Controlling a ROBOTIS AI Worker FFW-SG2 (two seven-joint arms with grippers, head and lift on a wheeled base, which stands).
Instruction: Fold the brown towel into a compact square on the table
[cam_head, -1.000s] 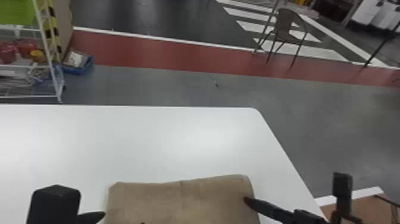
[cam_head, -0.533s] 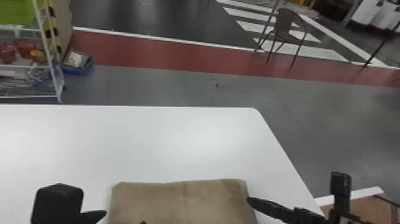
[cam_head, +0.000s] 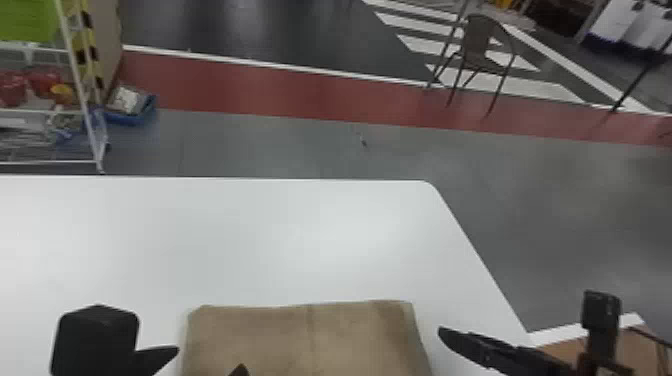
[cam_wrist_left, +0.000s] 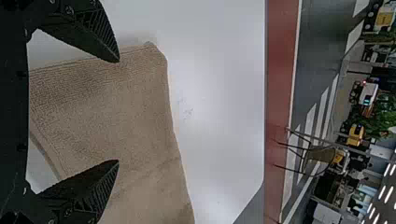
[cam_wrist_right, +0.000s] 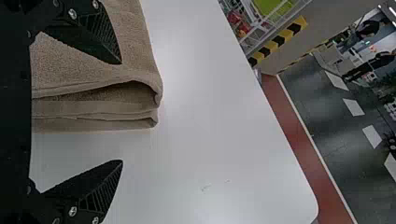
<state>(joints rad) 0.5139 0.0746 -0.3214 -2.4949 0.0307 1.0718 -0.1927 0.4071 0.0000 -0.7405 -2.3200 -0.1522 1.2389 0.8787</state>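
Brown towel (cam_head: 360, 340) lies between the left gripper (cam_wrist_left: 116, 112) and right gripper (cam_wrist_right: 121, 113), both spread wide and empty, already folded into layers near the right one, probably leaving another fold or some squaring up.

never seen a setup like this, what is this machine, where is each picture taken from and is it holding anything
This is a robot with two black arms. Its left hand and right hand each have two flat black fingers, spread apart. The head view looks forward and down from its head; the two wrist views come from cameras on the arms and are turned sideways. A brown cloth towel, folded in layers, lies on a smooth white table, with a hand at either side. Neither hand grips it. Beyond the table stands a dark chair.
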